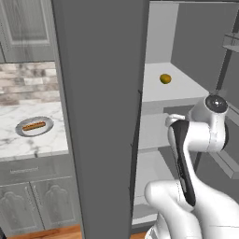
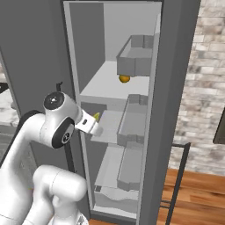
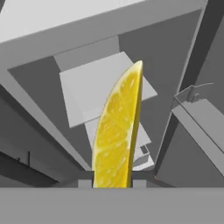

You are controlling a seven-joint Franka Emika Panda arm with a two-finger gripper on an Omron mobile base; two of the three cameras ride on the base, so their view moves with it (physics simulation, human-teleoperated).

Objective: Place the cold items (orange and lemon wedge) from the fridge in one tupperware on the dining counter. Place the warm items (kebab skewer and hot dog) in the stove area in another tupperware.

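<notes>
Bright yellow lemon wedge (image 3: pixel 117 131), pinched in the nearly closed end effector (image 2: pixel 96 120), long axis running straight out from the fingertips toward the tall grey fridge's (image 2: pixel 176 88) pale shelves.

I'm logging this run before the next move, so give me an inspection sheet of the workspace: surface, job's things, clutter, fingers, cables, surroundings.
Surface: pale fridge shelf, bare apart from the orange.
Job's things: lemon wedge held upright in the gripper, in front of the open fridge; orange alone on the upper shelf; hot dog on a round grey plate on the marble counter to the left.
Clutter: nothing seen.
Fingers: shut on the lemon wedge.
Cables: nothing seen.
Surroundings: brick wall, wooden floor, grey cabinets.
</notes>
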